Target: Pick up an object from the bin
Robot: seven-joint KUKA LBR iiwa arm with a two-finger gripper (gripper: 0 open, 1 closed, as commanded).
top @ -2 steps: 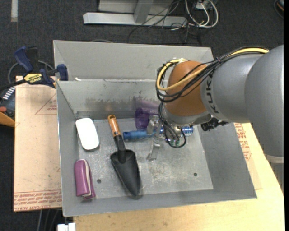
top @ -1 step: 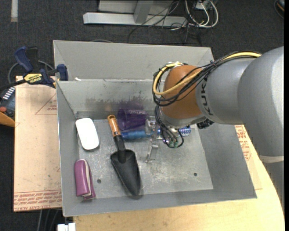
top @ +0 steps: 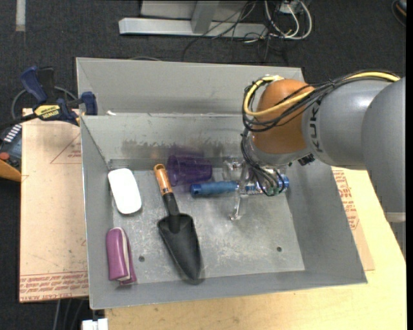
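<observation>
Grey arm, fingers flanking blue handle

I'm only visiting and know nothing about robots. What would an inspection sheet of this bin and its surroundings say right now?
Surface: grey metal bin, floor scuffed.
Job's things: blue cylinder lies nearest the end effector; translucent purple cup lies on its side just behind it.
Clutter: black trowel with an orange handle, white oval piece and magenta block, apart from each other on the left.
Grippers: end effector is low, at about the blue cylinder's middle; whether it grips anything cannot be told.
Cables: yellow and black cables loop over the arm's orange wrist cover.
Surroundings: dark floor; more loose cables behind the bin.
</observation>
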